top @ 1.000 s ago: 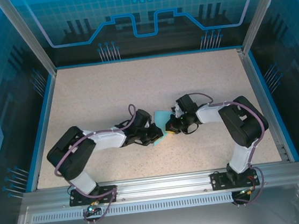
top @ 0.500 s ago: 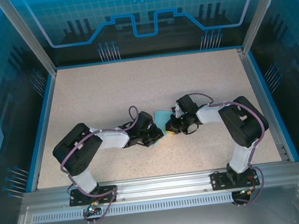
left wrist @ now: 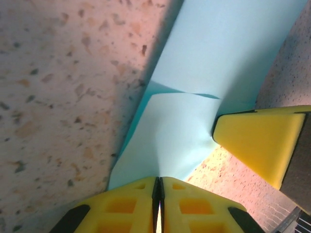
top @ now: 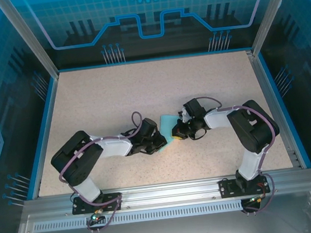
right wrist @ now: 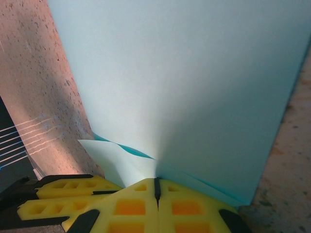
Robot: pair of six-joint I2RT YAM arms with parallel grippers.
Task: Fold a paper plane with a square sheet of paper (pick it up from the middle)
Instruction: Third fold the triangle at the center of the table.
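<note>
Looking down on a big speckled table [top: 113,93] with blue walls round it. Bolted at the near edge, two arms: left arm [top: 108,146] and right arm [top: 246,123]. Both bent in toward the middle, tips almost meeting.

Between those tips, the paper [top: 168,119]: light blue, near the middle of the table, a bit to the right. Partly hidden from above by the two grippers. Seen close from the left wrist, paper [left wrist: 218,43] partly folded, one flap turned over, a darker blue edge peeping out along the fold. Dark shadow thrown on the table just to its left. Seen close from the right wrist, paper [right wrist: 184,73] stretching away as one wide smooth sheet, with a small curled flap low on the left.

Next, the left gripper [top: 160,144], reaching in from the left. Up close [left wrist: 158,183], open just a crack at the near edge of the folded flap. Then the right gripper [top: 176,132], reaching in from the right. Up close [right wrist: 156,187], squeezed tight, pinching the near edge of the paper.

Last, the small bits: one yellow finger [left wrist: 257,141] of the right gripper, touching the paper's side. And the left gripper's yellow fingers [right wrist: 63,194], very near the right gripper.
</note>
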